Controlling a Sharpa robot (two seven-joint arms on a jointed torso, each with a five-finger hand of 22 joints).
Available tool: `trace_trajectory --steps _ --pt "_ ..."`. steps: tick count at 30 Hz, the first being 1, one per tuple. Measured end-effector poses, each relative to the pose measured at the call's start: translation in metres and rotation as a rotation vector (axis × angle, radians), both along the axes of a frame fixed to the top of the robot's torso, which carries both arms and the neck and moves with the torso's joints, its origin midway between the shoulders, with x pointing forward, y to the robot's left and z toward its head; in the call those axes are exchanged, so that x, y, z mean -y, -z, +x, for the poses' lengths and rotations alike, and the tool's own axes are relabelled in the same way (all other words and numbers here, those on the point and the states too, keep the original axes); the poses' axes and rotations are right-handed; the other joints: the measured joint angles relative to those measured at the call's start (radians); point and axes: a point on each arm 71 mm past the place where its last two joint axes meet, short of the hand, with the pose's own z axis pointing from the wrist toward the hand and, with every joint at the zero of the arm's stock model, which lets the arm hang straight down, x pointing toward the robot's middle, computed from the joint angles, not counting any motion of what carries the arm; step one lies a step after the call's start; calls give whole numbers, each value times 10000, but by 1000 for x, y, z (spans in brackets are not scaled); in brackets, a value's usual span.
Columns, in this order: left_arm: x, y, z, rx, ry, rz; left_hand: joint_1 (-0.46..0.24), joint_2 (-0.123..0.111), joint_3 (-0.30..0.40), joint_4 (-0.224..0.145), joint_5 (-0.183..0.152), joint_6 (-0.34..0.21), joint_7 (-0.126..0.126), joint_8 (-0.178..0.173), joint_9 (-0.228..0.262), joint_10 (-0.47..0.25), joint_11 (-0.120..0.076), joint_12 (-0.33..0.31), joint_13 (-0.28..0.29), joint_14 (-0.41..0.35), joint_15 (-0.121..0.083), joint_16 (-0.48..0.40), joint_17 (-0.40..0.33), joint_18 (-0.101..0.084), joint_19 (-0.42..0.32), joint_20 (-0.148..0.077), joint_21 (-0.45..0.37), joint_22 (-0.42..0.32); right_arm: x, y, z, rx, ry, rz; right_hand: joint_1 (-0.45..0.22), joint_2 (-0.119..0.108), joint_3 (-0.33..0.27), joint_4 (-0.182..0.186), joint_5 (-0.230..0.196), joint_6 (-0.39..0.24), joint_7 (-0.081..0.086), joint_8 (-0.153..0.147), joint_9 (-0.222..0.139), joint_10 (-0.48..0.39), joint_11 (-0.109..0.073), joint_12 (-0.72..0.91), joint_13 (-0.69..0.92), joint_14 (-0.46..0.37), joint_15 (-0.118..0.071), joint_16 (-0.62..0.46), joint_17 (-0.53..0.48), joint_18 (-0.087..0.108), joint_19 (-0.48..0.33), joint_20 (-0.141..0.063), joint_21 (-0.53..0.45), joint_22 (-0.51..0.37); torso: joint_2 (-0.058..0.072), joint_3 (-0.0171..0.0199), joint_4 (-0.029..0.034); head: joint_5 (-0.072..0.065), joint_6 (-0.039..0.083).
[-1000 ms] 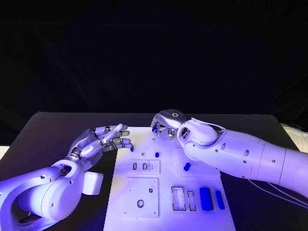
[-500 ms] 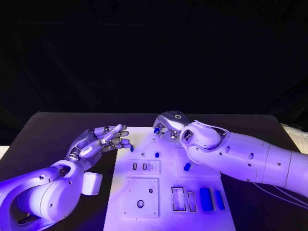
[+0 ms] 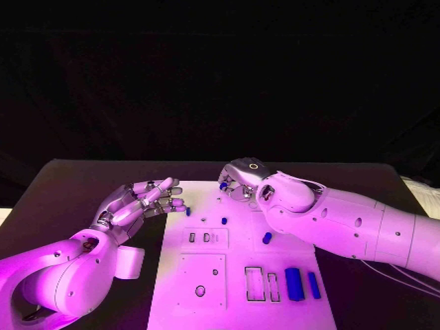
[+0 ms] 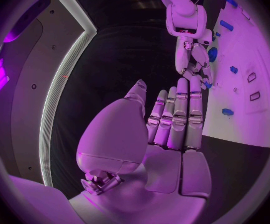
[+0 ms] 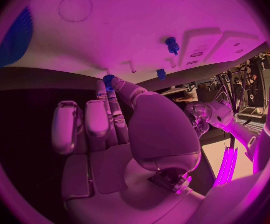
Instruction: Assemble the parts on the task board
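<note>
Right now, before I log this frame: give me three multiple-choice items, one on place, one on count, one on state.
1. The right hand is over the board's: A near end, B far end, C left edge.
2. Long blue bars at the board's near right corner: A one, B two, C four.
3. The left hand: A holds a bar, B is a fist, C is open and empty.
B: it pinches a small blue part over the far end. B: two lie side by side. C: fingers apart, nothing in them.
</note>
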Motion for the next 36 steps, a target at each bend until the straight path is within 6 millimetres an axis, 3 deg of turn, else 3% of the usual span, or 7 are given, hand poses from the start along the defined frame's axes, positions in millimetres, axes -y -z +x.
trace_trajectory --steps 16,18,22,23,25,32,36 --pt "0 0 0 -33 31 -8 0 0 0 0 0 0 0 1 0 0 0 0 0 0 0 0 7 0 0 0 0 0 -5 5 6 -331 222 -366 -111 -189 23 148 -175 -6 2 -20 0 -37 -71 -22 13 36 36 0 -130 1 -63 63 0 -35 8 -12 28 -45 -41" --pt "0 0 0 -35 31 -7 0 0 0 0 0 0 0 1 0 0 0 0 0 0 0 0 7 -1 0 0 0 0 -5 6 6 -363 247 -408 -213 -295 14 244 -233 -246 52 -19 3 -231 -68 8 14 13 97 -124 -375 3 -219 144 -56 -243 8 -13 27 -40 -43" --pt "0 0 0 -40 34 -7 0 0 0 0 0 0 0 1 0 0 0 0 0 0 0 0 7 0 0 0 0 0 -3 7 7 -393 316 -444 -343 -849 -337 554 -342 -1396 158 -9 -304 -1680 198 41 -35 -213 361 -945 -1592 31 -1051 302 -660 -1359 9 -13 24 -39 -41" --pt "0 0 0 -41 35 -7 0 0 -3 -2 0 0 0 1 0 0 0 0 0 0 0 0 7 0 0 0 0 -1 -2 7 7 -387 327 -440 -330 -881 -492 609 -343 -1588 127 -9 -345 -1927 239 41 -36 -252 400 -1127 -1851 166 -1213 337 -797 -1605 10 -13 24 -38 -35" --pt "0 0 0 -45 35 -6 0 0 -28 -28 0 0 0 -41 1 0 0 0 0 0 0 0 16 1 0 0 0 0 -1 6 6 -351 323 -402 -261 -948 -751 704 -343 -1765 152 -9 -370 -2184 292 41 -36 -285 432 -1337 -2146 165 -1380 375 -976 -1892 11 -12 24 -44 -24" --pt "-2 1 1 -54 -11 17 0 0 -28 -28 0 0 0 -41 0 0 0 0 0 0 0 0 17 0 0 0 0 0 11 -3 -5 -181 230 -13 -113 -875 -1089 953 -106 -1659 236 -9 -341 -1930 257 211 -7 -228 374 -1286 -2068 165 -1296 338 -1006 -1847 11 -3 25 -58 10" --pt "-4 1 1 -64 -68 37 0 0 -28 -28 0 0 0 -40 0 0 0 0 0 0 0 0 16 0 0 0 0 0 32 -14 -14 -168 367 357 -77 -840 -1197 1067 200 -1373 195 39 -311 -1225 172 510 57 -46 266 -776 -1379 165 -762 307 -668 -1201 1 -2 2 -87 42"
